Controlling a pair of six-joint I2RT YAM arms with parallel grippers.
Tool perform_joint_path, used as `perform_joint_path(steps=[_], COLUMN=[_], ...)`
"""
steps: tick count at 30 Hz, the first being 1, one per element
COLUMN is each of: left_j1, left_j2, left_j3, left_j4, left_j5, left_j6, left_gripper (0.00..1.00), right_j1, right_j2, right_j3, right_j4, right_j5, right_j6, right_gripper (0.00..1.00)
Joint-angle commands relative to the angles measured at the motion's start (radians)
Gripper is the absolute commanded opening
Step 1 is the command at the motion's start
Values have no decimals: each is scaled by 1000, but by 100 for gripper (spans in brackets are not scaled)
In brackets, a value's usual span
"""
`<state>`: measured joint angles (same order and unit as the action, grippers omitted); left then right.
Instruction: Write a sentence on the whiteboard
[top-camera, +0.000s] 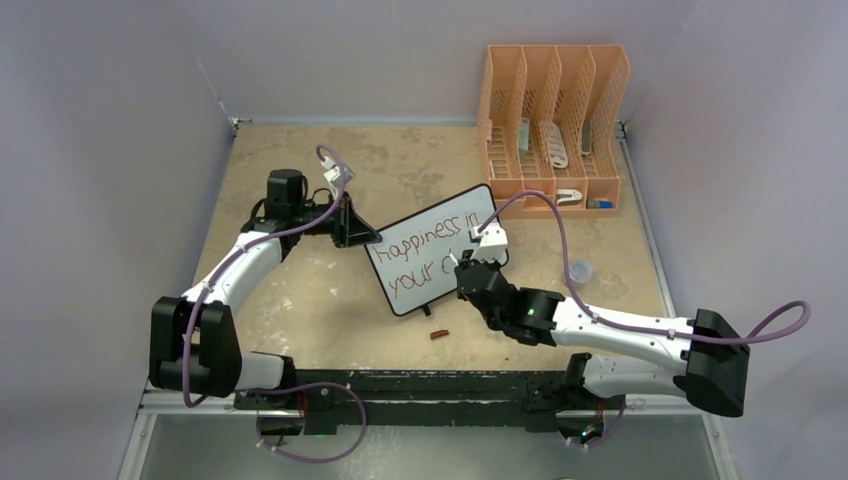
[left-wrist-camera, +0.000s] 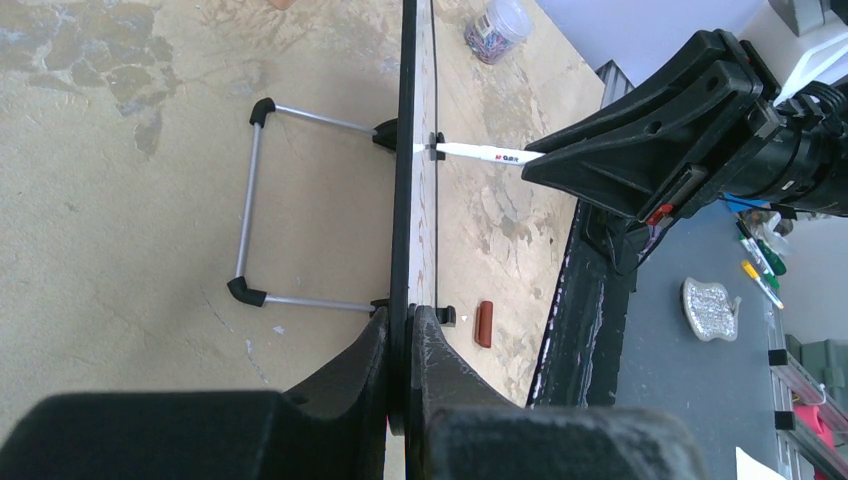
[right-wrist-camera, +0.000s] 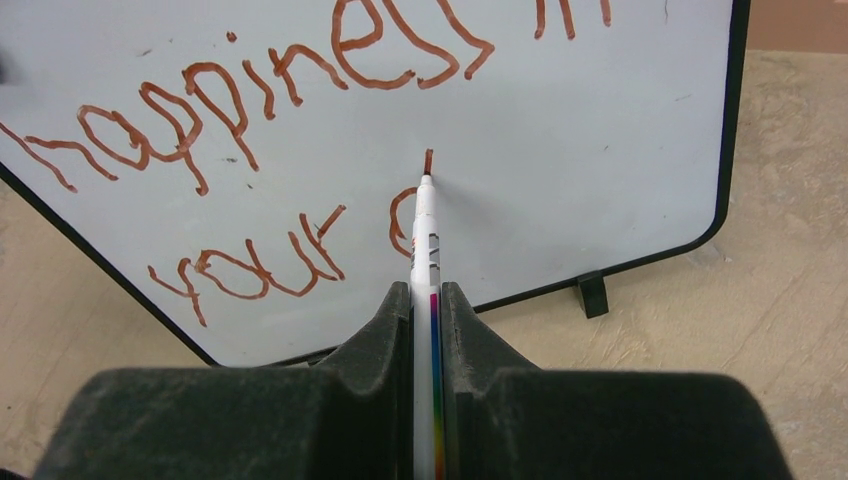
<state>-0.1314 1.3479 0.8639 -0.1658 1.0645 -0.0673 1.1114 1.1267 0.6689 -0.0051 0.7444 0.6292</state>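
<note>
The whiteboard stands tilted mid-table on its wire stand. My left gripper is shut on the whiteboard's upper left edge, one finger on each face. The sentence in red-brown lettering reads "happiness in" above "your c", with a short fresh stroke right of the c. My right gripper is shut on a white marker, whose tip touches the board at the bottom of that stroke. The marker's red-brown cap lies on the table in front of the board.
An orange file rack with tools in its slots stands at the back right. A small clear jar sits right of the board. Grey walls close the left and back sides. The black base rail runs along the near edge.
</note>
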Motion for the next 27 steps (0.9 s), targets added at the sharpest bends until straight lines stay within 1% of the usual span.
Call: perform_joint_path(steps=[1,12,27], left_j1=[3,3,3], left_j2=[22,22,22], left_j3=[-1,0,0], left_j4=[-46,-46,-47], left_j5=[-130,-130,-136], left_j6=[45,46,48], left_gripper=[0,0,0], right_j1=[-5,-5,-5], right_j2=[7,15,-3], right_j3=[34,28,39], right_j4=[-61,-138,-159], right_j5=[-31,-75,-77], right_j6=[52,117,117], right_gripper=[0,0,0])
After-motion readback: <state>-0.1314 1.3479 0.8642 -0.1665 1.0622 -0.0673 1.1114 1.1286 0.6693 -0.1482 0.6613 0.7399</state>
